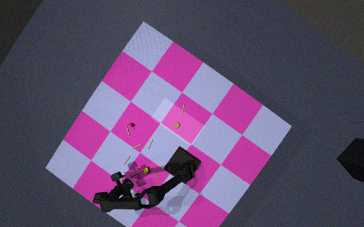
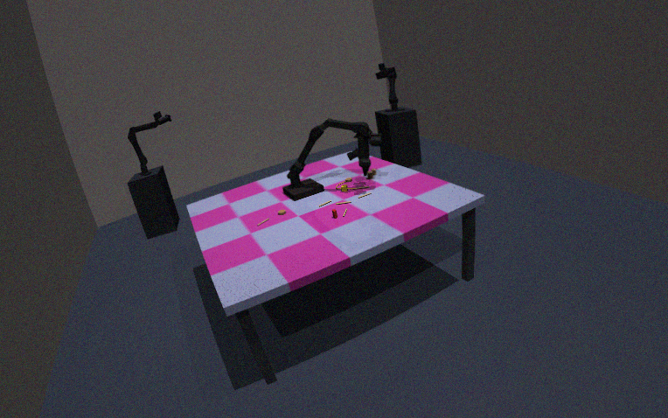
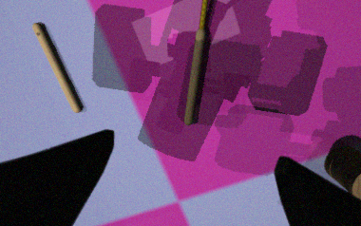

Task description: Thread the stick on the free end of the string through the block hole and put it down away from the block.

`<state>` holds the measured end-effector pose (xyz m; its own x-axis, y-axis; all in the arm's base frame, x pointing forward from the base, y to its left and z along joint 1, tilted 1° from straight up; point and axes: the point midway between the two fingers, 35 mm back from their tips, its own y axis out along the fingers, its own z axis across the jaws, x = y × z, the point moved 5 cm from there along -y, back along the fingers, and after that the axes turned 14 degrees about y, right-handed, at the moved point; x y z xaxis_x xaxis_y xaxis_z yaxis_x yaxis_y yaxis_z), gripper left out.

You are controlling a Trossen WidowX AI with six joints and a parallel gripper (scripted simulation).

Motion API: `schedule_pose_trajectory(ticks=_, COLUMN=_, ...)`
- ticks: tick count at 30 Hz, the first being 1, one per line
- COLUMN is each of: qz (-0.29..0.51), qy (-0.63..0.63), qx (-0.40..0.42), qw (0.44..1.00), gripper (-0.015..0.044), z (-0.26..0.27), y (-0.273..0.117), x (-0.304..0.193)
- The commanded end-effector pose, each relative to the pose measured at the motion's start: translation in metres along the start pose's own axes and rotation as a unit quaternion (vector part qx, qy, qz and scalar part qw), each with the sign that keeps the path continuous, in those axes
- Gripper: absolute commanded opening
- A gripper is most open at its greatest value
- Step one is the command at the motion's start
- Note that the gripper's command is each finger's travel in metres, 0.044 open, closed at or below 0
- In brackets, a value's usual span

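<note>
The yellow block (image 1: 146,170) (image 2: 344,188) sits on the table. The string's stick (image 1: 134,174) (image 3: 194,78) lies on a pink square on one side of the block. A short piece of yellow string (image 3: 204,14) shows at the stick's far end. On the block's other side the string (image 1: 158,177) curves away under the arm. The button (image 2: 348,179) shows behind the block in the exterior view; the arm hides it in the top view. My gripper (image 2: 365,174) (image 3: 195,151) is open and empty above the table, near the stick's free end. The hole itself is not visible.
Several loose sticks lie about, one (image 3: 58,66) left of the string's stick, another (image 1: 183,109) near a loose round disc (image 1: 176,124) (image 2: 281,212). A red cylinder (image 1: 131,125) (image 2: 334,213) stands farther off. Small brown objects (image 2: 370,175) are close behind the gripper.
</note>
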<state>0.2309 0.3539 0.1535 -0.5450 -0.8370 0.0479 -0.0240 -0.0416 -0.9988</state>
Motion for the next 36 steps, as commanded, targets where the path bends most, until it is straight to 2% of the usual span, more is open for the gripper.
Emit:
schedule_pose_trajectory(ticks=1, qz=0.008, qy=0.0, qx=0.0, qw=1.0, gripper=0.044, z=0.0002, y=-0.019, x=0.001)
schedule_pose_trajectory(ticks=36, qz=0.009, qy=0.0, qx=0.0, qw=1.0, gripper=0.044, z=0.0, y=-0.0162, x=0.0002)
